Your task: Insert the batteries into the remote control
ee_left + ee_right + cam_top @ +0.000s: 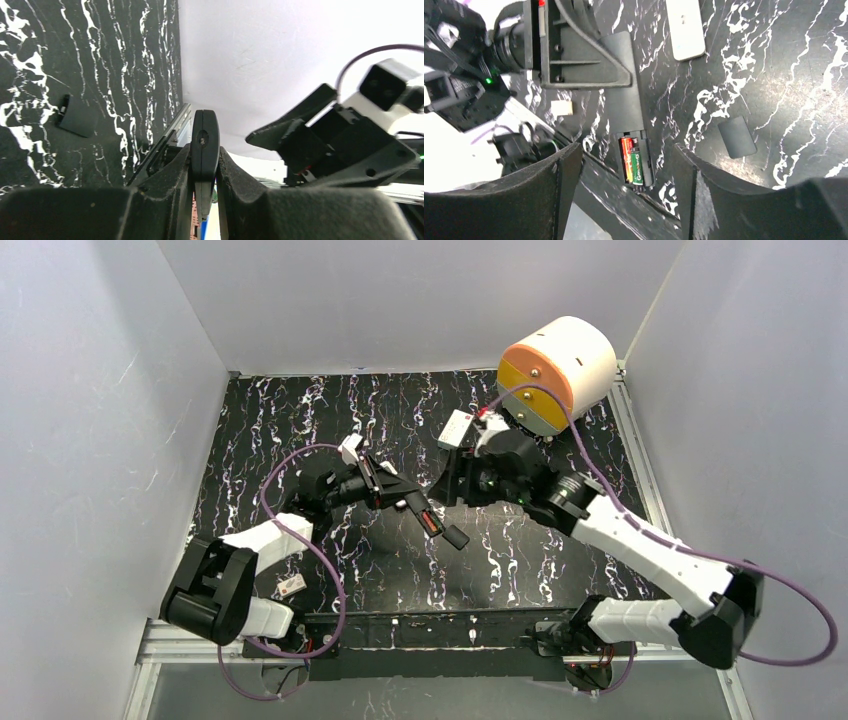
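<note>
Two red-and-green cylindrical batteries (634, 165) sit in the bay of a long black plastic remote (629, 110); left tool (205, 150) pinches it; right tool (626, 150) spread at 2 o'clock.

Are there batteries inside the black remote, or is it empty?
Not empty: red and green batteries lie side by side inside the uncovered end of the black remote.

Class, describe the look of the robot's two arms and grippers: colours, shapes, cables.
Left arm and right arm: white shells, black joints, a purple cable looping along each. Left gripper and right gripper: black, two thick matte fingers.
</note>
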